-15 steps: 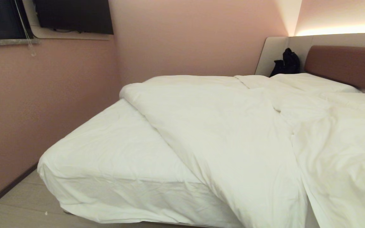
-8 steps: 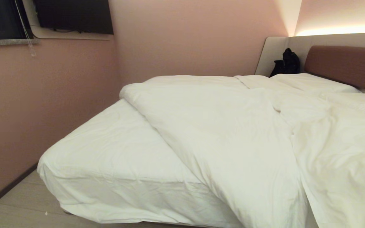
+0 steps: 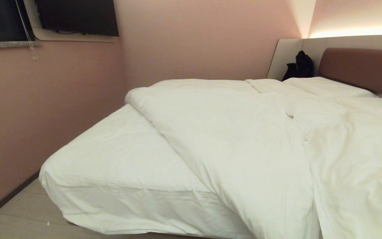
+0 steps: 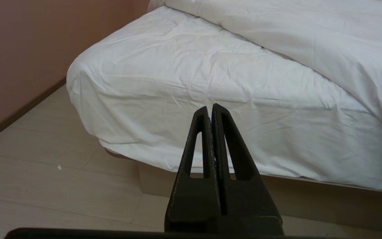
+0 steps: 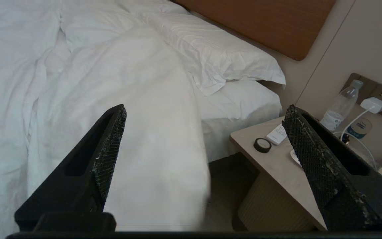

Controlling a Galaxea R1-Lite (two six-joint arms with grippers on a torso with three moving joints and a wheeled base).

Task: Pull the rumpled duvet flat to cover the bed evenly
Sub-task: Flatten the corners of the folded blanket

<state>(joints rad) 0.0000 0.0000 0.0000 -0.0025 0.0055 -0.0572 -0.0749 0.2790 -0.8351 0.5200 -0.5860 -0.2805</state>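
The bed (image 3: pixel 111 159) has a white-sheeted mattress and a reddish-brown headboard (image 3: pixel 360 69). The puffy white duvet (image 3: pixel 244 142) lies slantwise across it, wrinkled. It covers the middle and right and hangs over the near side, while the left foot corner of the mattress (image 4: pixel 164 66) is bare. Neither gripper shows in the head view. My left gripper (image 4: pixel 210 108) is shut and empty, low beside the bed, pointing at the mattress side. My right gripper (image 5: pixel 206 111) stands wide open above the duvet's hanging edge (image 5: pixel 138 99) near the head end, with nothing held.
A pink wall (image 3: pixel 28 116) runs close along the bed's far side. Pillows (image 5: pixel 217 53) lie at the headboard, and a black bag (image 3: pixel 300 66) sits in the corner. A nightstand (image 5: pixel 287 166) beside the bed holds a tape roll (image 5: pixel 262 145) and a bottle (image 5: pixel 342 104).
The duvet's hanging edge at the lower right of the head view has slipped a little to the left. The rest of the bed looks the same.
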